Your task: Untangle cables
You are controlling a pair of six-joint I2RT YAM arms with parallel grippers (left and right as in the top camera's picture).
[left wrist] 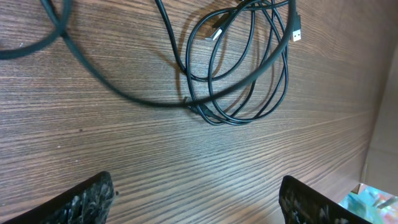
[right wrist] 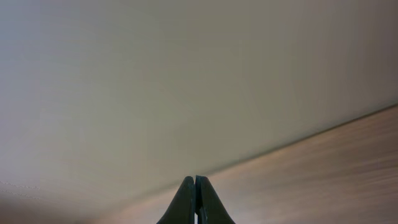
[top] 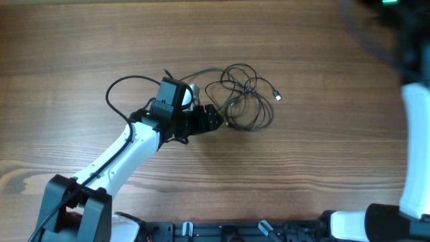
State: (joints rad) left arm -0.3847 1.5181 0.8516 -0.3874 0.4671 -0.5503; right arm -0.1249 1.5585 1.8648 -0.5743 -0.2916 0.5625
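The cables (top: 243,99) lie in a loose bunch of loops just above the centre of the frame on the wooden table (top: 322,168), one silver-tipped plug (top: 277,95) sticking out to the right. The left gripper (left wrist: 198,198) hovers just left of the bunch, fingers (left wrist: 93,196) spread wide and holding nothing. The right gripper (right wrist: 196,198) is closed and empty, off at the right edge.

We find one obstacle near the middle of the overhead frame: the cables (top: 242,94), bunched in loose loops just right of the left gripper (top: 213,121). In the left wrist view, bare table (left wrist: 186,168) lies between its wide-apart jaws and the loops at upper centre. Elsewhere we see open wood across the upper, lower-centre and right parts; the right arm (top: 416,154) lines the right edge.
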